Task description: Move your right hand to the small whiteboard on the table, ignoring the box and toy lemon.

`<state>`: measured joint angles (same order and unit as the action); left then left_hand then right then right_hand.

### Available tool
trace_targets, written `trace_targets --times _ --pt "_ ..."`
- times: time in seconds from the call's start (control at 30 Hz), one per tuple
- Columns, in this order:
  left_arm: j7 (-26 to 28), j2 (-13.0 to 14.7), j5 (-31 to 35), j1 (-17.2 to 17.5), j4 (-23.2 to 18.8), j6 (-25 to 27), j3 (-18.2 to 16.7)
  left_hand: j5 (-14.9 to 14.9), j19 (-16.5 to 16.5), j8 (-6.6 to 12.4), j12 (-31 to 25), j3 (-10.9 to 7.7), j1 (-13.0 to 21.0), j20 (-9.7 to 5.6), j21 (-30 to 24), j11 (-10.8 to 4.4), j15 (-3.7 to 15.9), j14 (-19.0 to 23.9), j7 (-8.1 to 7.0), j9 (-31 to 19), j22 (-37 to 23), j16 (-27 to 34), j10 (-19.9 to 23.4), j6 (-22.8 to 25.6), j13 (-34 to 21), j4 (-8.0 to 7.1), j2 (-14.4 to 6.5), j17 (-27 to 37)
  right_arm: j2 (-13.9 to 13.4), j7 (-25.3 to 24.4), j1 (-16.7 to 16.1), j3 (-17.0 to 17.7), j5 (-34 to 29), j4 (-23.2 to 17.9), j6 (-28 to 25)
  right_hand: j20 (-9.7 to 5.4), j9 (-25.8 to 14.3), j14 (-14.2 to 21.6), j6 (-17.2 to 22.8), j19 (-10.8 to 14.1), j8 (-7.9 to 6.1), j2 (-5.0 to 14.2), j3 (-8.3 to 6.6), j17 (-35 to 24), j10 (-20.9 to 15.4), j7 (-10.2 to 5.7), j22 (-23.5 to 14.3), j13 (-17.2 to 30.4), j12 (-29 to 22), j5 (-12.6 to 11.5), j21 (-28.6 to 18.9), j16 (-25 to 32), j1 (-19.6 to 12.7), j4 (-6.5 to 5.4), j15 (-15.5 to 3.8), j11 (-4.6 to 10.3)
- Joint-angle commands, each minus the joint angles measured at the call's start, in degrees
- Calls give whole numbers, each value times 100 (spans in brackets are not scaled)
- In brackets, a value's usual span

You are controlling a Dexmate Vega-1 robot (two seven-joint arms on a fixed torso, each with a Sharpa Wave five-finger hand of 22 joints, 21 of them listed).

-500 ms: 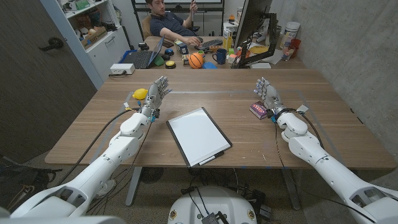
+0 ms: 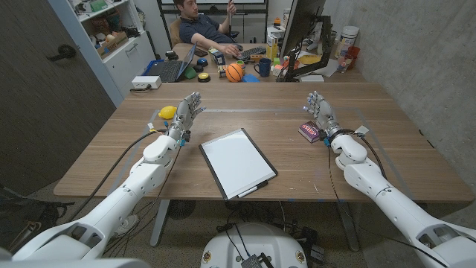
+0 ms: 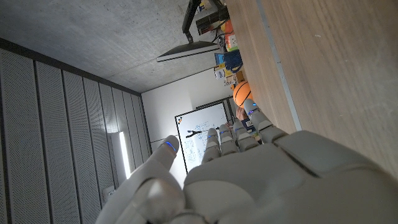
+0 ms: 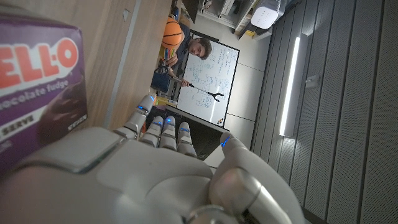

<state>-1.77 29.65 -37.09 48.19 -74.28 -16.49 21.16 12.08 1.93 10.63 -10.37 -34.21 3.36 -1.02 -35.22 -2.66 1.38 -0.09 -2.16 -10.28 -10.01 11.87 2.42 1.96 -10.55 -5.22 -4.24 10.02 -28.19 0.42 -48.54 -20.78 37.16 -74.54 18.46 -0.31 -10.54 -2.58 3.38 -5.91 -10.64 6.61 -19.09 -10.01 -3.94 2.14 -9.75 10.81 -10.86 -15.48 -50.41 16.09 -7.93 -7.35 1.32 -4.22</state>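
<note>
A small whiteboard with a black frame and a marker clipped at its near edge lies in the middle of the table. My right hand stands on the right side of the table, fingers forward and apart, holding nothing, well to the right of the whiteboard. A purple box lies just beside that hand, and the box looms close in the right wrist view next to the hand. My left hand stands open at the left, next to a yellow toy lemon. The same hand is seen from behind in the left wrist view.
A second table behind holds a laptop, an orange ball, a mug and a monitor. A person sits behind it. Cables run along both arms on the wooden table.
</note>
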Motion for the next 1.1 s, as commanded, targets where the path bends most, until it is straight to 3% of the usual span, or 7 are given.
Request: trace_targets --times 0.03,0.13,0.37,0.5,0.7,0.87,1.1 --pt "60 -11 9 14 4 -25 -25 31 57 21 -37 -22 -6 18 7 11 40 -17 -18 -30 -21 13 51 2 -29 13 -53 17 30 -60 167 18 -288 -47 411 -3 -28 -27 7 -4 -23 0 -46 -11 74 -52 -20 28 2 -33 21 -23 -82 25 47 -2" --pt "76 -9 12 29 -17 -34 -31 32 59 23 -37 -20 -7 17 15 12 46 -18 -19 -30 -22 12 52 4 -29 14 -52 17 -37 -121 197 12 -447 -169 473 15 -27 -21 3 1 -22 -23 -43 -8 77 -77 -19 28 2 -31 34 -32 -101 47 57 5" --pt "104 3 18 55 -63 -37 -41 34 61 23 -37 -17 -8 27 33 27 42 -19 -18 -30 -22 10 53 2 -29 15 -51 17 -172 -330 222 13 -864 -458 651 246 -24 -24 -34 52 -14 -179 -1 -1 145 -161 -13 24 18 -1 108 -92 -202 176 116 60" --pt "100 14 26 60 -86 -47 -42 35 63 22 -36 -15 -9 27 43 18 45 -17 -24 -29 -23 11 50 -2 -29 15 -51 17 -230 -432 246 0 -1159 -549 818 159 -22 -67 -70 12 -6 -236 17 1 243 -229 -13 21 40 17 186 -146 -266 248 -7 142" --pt "100 30 26 73 -116 -60 -55 36 67 22 -35 -13 -10 28 55 7 45 -18 -24 -29 -23 9 47 -3 -29 16 -49 17 -381 -672 252 -48 -1743 -825 874 152 -20 -84 -116 -4 4 -287 42 1 353 -311 -14 18 60 33 245 -182 -309 301 -4 266" --pt "102 47 18 83 -117 -73 -78 37 68 23 -34 -11 -11 30 64 3 46 -20 -30 -29 -23 8 46 -1 -29 16 -48 17 -506 -921 210 -76 -2180 -1158 682 431 -22 -51 -123 152 -8 -524 232 -17 356 -350 -4 14 29 100 289 -195 -184 299 -33 259" --pt "83 66 -4 96 -114 -87 -103 39 72 25 -36 -9 -12 31 80 15 48 -22 -27 -29 -24 6 51 2 -29 16 -49 17 -520 -957 285 -171 -2523 -1261 734 526 -21 -57 -154 173 -3 -633 322 -17 412 -420 4 12 38 121 355 -219 -138 308 23 304"
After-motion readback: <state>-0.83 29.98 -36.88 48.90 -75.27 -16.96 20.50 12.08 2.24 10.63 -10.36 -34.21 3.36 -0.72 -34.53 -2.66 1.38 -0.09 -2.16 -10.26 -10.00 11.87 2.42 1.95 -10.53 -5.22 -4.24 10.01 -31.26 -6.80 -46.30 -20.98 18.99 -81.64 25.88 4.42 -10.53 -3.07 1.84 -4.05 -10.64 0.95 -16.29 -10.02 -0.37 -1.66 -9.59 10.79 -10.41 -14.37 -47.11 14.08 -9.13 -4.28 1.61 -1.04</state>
